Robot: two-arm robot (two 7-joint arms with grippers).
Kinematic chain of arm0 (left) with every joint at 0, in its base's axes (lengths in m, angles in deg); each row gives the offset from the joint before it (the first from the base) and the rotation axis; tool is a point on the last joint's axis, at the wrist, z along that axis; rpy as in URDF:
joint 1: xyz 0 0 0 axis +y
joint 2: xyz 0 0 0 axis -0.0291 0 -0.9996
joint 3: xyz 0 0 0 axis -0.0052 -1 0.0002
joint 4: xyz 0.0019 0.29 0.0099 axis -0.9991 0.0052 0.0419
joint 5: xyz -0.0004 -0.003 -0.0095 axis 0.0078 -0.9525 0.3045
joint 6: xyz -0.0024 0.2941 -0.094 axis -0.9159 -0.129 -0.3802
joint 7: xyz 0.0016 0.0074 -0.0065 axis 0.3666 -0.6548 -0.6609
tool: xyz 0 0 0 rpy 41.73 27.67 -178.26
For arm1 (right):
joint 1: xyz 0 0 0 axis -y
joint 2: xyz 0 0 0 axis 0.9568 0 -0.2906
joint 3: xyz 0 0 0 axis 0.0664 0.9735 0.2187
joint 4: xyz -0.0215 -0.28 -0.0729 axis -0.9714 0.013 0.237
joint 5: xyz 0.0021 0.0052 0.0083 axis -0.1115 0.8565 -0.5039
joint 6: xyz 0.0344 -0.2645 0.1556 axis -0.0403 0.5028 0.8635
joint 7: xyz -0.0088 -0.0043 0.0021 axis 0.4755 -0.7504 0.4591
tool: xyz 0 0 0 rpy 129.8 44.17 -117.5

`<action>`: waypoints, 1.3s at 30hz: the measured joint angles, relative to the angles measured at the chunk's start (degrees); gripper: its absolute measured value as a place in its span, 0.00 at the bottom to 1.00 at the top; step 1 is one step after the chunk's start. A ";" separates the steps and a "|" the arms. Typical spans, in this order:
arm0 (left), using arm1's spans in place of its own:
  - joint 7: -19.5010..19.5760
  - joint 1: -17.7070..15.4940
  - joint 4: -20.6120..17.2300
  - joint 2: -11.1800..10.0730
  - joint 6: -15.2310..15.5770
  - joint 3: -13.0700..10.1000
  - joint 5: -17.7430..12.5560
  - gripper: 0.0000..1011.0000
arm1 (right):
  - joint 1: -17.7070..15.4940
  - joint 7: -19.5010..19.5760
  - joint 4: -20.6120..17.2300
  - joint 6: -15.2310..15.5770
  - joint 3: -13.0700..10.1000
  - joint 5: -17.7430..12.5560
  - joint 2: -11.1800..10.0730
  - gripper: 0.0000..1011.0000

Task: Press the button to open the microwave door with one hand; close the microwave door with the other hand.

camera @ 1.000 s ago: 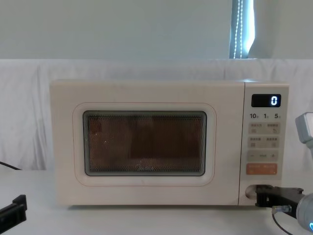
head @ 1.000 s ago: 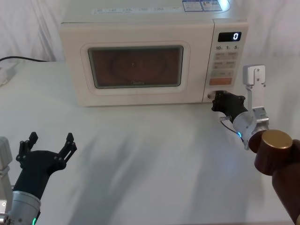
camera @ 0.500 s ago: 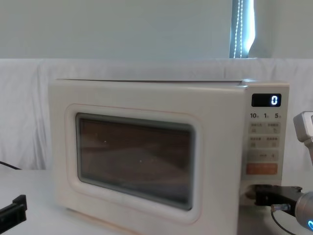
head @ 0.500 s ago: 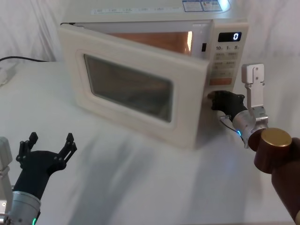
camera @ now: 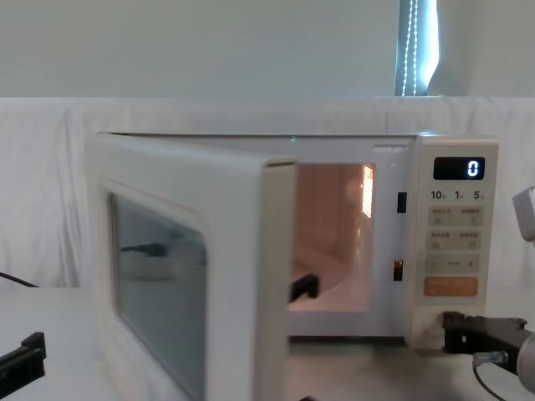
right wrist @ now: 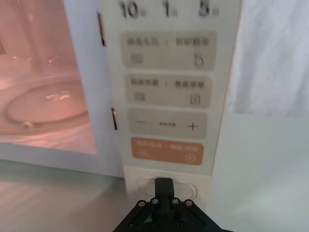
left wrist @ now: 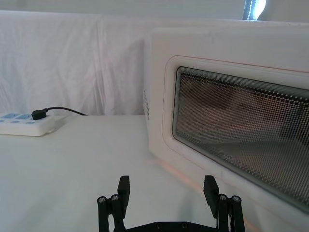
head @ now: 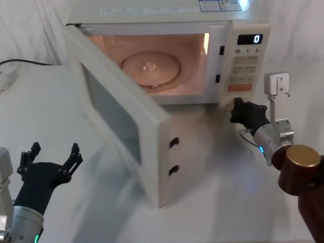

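Press step looks done — we see the microwave door [head: 126, 131] swung wide, right gripper [right wrist: 164, 186] pinched narrow at the button [right wrist: 181, 188]; next, the spread-open left gripper [left wrist: 166, 191] pushes it closed.

Cream microwave door [head: 121, 126], dark dotted-mesh window. Orange key [right wrist: 166, 151]. Cream button [right wrist: 145, 184]. Black right gripper [right wrist: 164, 186].
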 joint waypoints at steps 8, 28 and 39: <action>0.00 0.00 0.00 0.00 0.00 0.00 0.00 0.99 | -6.48 1.75 -9.67 1.62 0.56 0.91 -0.33 0.00; 0.00 -0.01 0.00 0.00 0.00 0.00 0.00 0.99 | -19.50 4.88 -25.09 -1.04 2.13 4.76 -0.33 0.00; 0.00 0.00 0.00 0.00 0.00 0.00 0.00 0.99 | -23.56 5.90 -27.72 -4.96 2.00 5.85 0.80 0.00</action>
